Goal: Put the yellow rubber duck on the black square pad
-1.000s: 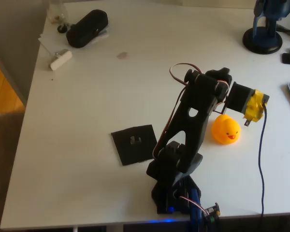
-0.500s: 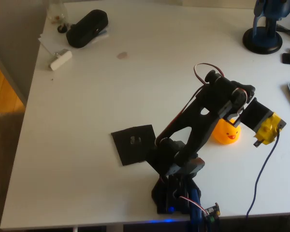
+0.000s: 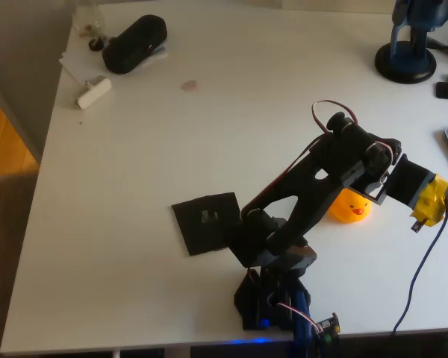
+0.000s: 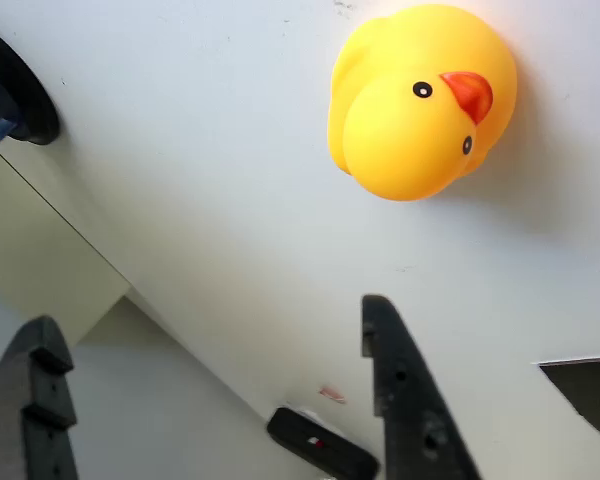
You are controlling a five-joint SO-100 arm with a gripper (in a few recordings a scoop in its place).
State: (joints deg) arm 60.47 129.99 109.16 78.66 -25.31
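The yellow rubber duck sits on the white table right of the arm's base, its left side hidden under the black arm. In the wrist view the duck shows whole, upper right, orange beak facing the camera. The black square pad lies flat left of the arm, and one corner of the pad shows at the wrist view's right edge. My gripper, wrapped in yellow tape, hangs to the right of the duck, apart from it. In the wrist view the gripper is open, with nothing between its two dark fingers.
A bulky black case and a white stick lie on papers at the back left. A blue stand is at the back right. A dark cable trails from the gripper to the table's front edge.
The arm has swung to the right. The gripper went from just above and right of the duck to farther right, and the arm now covers part of the duck.
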